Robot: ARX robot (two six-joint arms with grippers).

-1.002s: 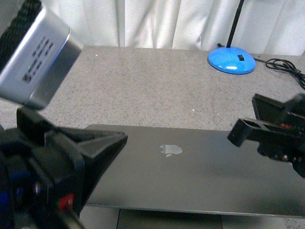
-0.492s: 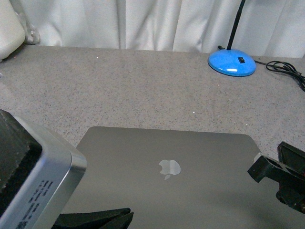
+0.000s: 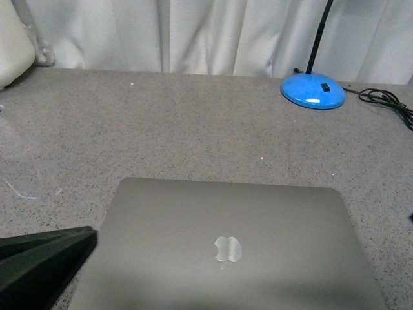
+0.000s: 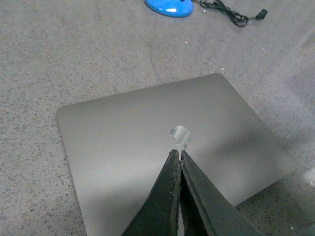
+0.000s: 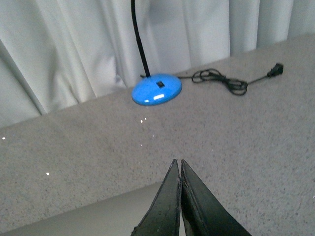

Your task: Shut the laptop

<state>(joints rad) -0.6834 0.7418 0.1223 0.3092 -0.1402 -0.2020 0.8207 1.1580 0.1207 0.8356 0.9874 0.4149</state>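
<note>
The space-grey laptop (image 3: pixel 226 248) lies flat and shut on the speckled grey table, its shiny apple logo (image 3: pixel 227 249) facing up. In the left wrist view the laptop (image 4: pixel 147 147) fills the middle. My left gripper (image 4: pixel 177 153) is shut and empty, its tips over the lid just short of the logo (image 4: pixel 180 135). Its dark tip shows at the lower left of the front view (image 3: pixel 45 258). My right gripper (image 5: pixel 176 163) is shut and empty, over the table by a corner of the laptop lid (image 5: pixel 88 219). It is out of the front view.
A blue lamp base (image 3: pixel 313 91) with a black stem stands at the back right, with a black cable (image 3: pixel 387 103) beside it. White curtains hang behind the table. A pale object (image 3: pixel 13 48) sits at the far left edge.
Both arms have drawn back, the right one out of the front view, and the laptop lid has gone from raised to lying flat. The camera view has shifted slightly.
</note>
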